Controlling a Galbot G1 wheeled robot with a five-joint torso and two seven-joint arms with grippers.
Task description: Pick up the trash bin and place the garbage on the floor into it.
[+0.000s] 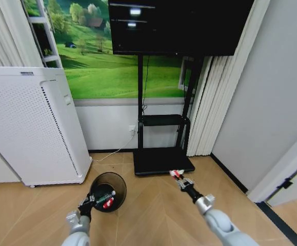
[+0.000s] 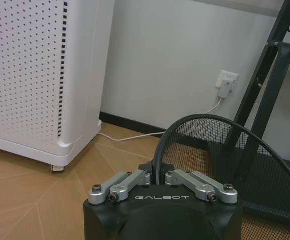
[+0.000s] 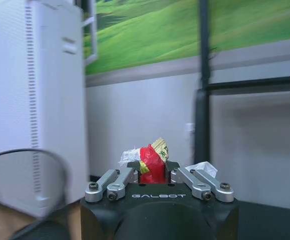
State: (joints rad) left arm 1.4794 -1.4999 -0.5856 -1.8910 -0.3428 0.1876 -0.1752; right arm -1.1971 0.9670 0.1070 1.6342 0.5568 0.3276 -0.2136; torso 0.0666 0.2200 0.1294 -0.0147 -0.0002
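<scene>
Mostly done by the look of it: left gripper (image 1: 90, 199) clamped on the rim of one black mesh trash bin (image 1: 109, 189), already holding a green-label bottle (image 1: 105, 196) and a red wrapper (image 1: 108, 203); right gripper (image 1: 179, 176) pinches one last red-and-white wrapper (image 3: 151, 160), still to drop in.

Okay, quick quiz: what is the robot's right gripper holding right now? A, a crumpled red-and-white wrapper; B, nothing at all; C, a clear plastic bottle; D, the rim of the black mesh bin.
A: the right gripper is shut on a crumpled red-and-white wrapper, while the left gripper clamps the trash bin by its rim.
</scene>
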